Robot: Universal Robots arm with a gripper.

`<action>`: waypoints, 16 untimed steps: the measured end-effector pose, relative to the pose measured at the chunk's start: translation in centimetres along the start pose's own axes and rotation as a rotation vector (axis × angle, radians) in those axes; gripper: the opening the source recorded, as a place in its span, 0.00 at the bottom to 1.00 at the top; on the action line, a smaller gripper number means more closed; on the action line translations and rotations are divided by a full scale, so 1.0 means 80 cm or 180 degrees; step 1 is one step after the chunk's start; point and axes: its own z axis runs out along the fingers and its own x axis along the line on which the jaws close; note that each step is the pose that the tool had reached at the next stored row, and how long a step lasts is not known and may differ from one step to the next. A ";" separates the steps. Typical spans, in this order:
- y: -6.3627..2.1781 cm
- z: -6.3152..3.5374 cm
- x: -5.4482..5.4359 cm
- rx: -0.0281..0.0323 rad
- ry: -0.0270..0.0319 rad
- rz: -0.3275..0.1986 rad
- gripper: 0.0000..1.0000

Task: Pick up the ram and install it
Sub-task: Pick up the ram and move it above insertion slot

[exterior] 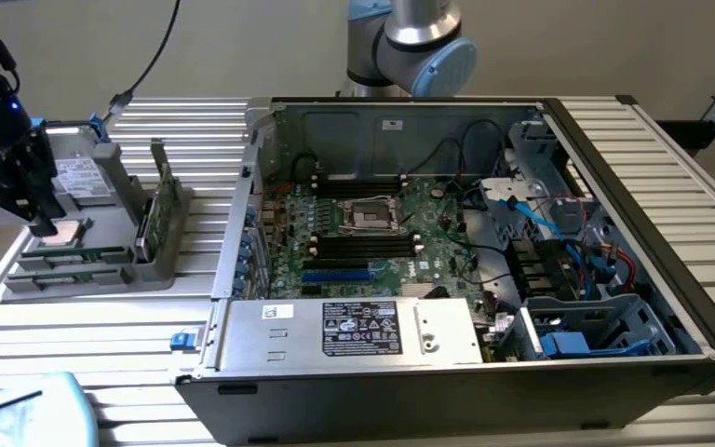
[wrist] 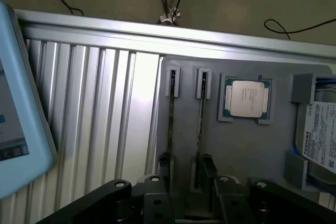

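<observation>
Two ram sticks stand on edge in slots of the grey parts tray (wrist: 262,150): one ram stick (wrist: 171,114) and a second ram stick (wrist: 200,116) beside it. In the exterior view they are thin green strips (exterior: 74,253) at the tray's front, on the exterior view's left. My gripper (wrist: 185,165) hangs over one end of these sticks, open, with one dark fingertip (wrist: 164,163) on each side and nothing held. In the exterior view the gripper (exterior: 37,222) is low over the tray (exterior: 146,275).
A square silver processor (wrist: 247,98) lies beside the sticks, with a hard drive (wrist: 321,135) past it. Upright green cards (exterior: 159,209) stand at the tray's right side in the exterior view. The open computer case (exterior: 482,372) holds the motherboard (exterior: 370,233). A light blue tablet (exterior: 16,410) lies near the table edge.
</observation>
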 end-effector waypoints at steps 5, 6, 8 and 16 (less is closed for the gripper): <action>0.000 0.011 0.003 0.0000 0.0000 0.0000 0.36; 0.000 0.014 0.003 0.0000 0.0000 0.0000 0.36; 0.000 0.018 0.005 0.0000 0.0000 0.0000 0.36; 0.001 0.036 0.005 0.0000 0.0000 0.0000 0.36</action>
